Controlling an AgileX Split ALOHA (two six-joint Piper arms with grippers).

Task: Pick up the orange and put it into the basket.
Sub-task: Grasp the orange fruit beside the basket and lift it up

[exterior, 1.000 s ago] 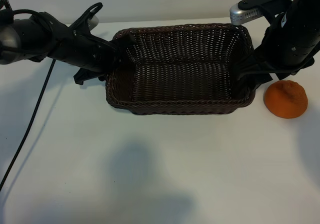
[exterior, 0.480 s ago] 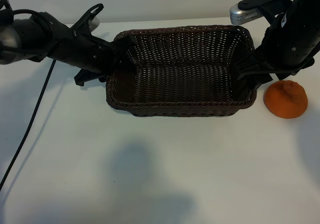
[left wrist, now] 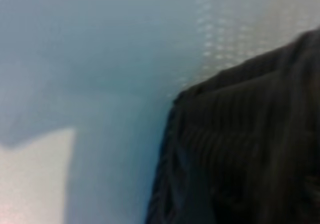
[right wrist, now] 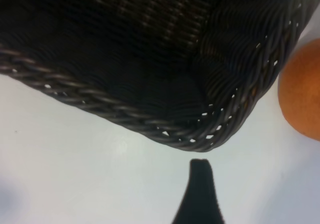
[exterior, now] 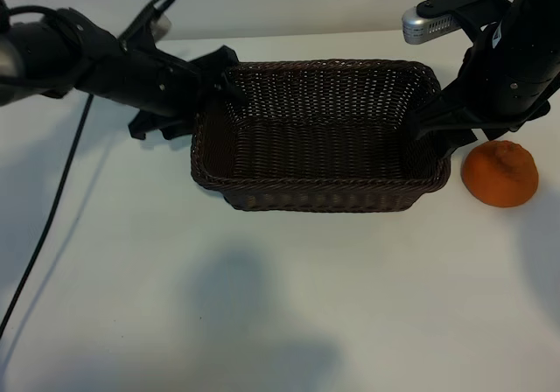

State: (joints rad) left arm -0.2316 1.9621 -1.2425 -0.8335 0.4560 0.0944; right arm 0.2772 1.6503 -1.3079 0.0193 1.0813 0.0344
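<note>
Exterior view: basket (exterior: 319, 138) shifted toward the front; left hand (exterior: 223, 73) lifted off rim, spread. Right hand (exterior: 442, 134) at basket's other end, spread.

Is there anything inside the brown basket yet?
No. The basket shows only its woven floor and walls. The orange sits outside on the table, beside the basket's right end. The right gripper covers a bit of that end's rim.
</note>
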